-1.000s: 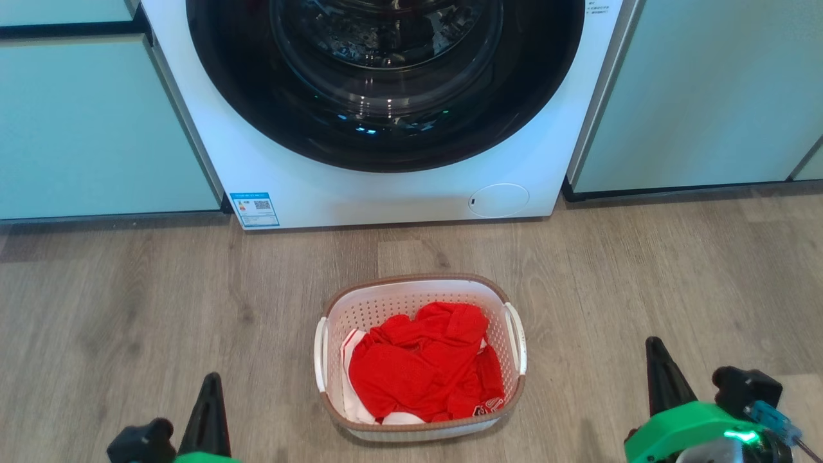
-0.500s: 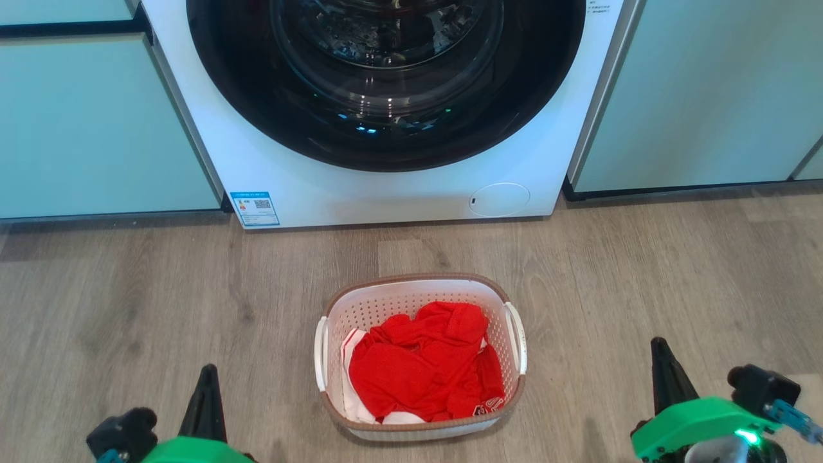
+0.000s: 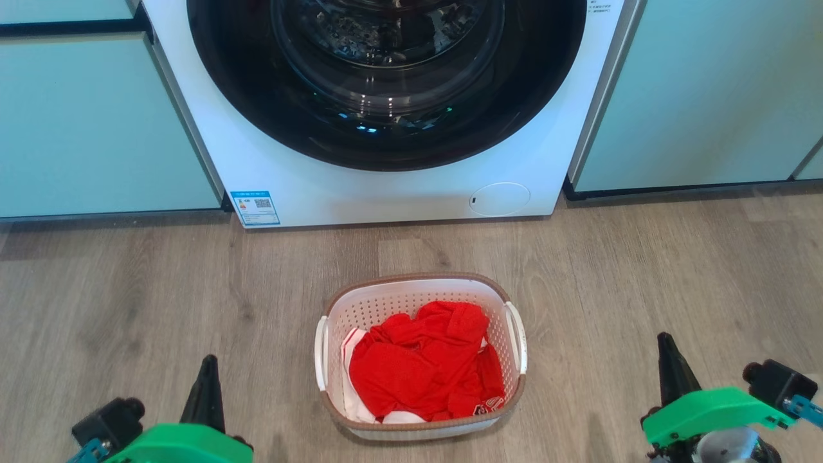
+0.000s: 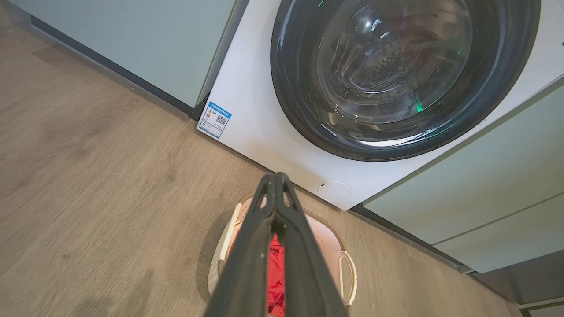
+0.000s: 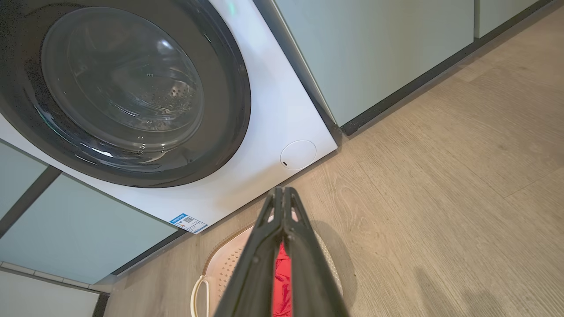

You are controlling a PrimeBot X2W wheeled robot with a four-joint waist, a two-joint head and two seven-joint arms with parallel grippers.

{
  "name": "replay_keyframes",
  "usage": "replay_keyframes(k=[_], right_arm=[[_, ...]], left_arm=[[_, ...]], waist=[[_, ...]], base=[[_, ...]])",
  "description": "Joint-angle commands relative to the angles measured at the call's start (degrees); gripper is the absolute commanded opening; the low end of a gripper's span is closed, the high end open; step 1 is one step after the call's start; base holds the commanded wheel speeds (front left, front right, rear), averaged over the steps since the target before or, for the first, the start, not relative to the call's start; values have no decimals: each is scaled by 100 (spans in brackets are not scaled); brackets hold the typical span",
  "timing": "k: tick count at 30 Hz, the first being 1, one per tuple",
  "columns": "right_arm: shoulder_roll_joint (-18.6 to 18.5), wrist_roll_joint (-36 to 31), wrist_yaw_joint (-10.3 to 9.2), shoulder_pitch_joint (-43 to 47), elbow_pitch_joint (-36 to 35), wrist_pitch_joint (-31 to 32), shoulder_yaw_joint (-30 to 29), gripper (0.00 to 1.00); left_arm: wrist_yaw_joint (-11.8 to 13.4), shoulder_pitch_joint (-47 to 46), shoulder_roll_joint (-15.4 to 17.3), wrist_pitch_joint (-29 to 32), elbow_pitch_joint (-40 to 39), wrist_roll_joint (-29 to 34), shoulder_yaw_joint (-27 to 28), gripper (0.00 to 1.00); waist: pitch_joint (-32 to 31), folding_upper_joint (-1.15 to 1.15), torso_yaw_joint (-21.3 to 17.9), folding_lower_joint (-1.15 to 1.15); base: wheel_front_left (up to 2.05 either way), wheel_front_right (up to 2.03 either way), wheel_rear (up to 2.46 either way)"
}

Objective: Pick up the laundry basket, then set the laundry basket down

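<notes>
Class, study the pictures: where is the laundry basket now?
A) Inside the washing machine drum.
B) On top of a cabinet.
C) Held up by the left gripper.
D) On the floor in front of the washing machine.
D: the laundry basket sits on the floor before the washing machine, with the left gripper and the right gripper clear of it.

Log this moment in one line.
phase: pre-grasp | laundry basket: on floor, untouched | left claw: shut, empty | right claw: shut, empty
</notes>
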Motion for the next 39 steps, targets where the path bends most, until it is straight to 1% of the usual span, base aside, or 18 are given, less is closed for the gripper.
replay_keyframes(k=[1,20,21,39], right_arm=[[-114,202,5,-319,-152,50,8,0],[-141,1439,7,-466,-127,344,-95,0],[-143,1569,8,-481,-124,376,-106,0],[-157,2662,10,-614,-101,651,-213,0]], left_arm=[[-38,-289,96,28,-144,-198,140,0],[-205,-586,115,314,19,-1481,295,0],[-223,-617,116,346,37,-1615,312,0],[-372,-885,120,617,187,-2746,469,0]], waist=[[1,0,1,0],[13,0,9,0],[14,0,10,0],[24,0,17,0]], base=[[0,0,0],[0,0,0],[0,0,0],[0,0,0]])
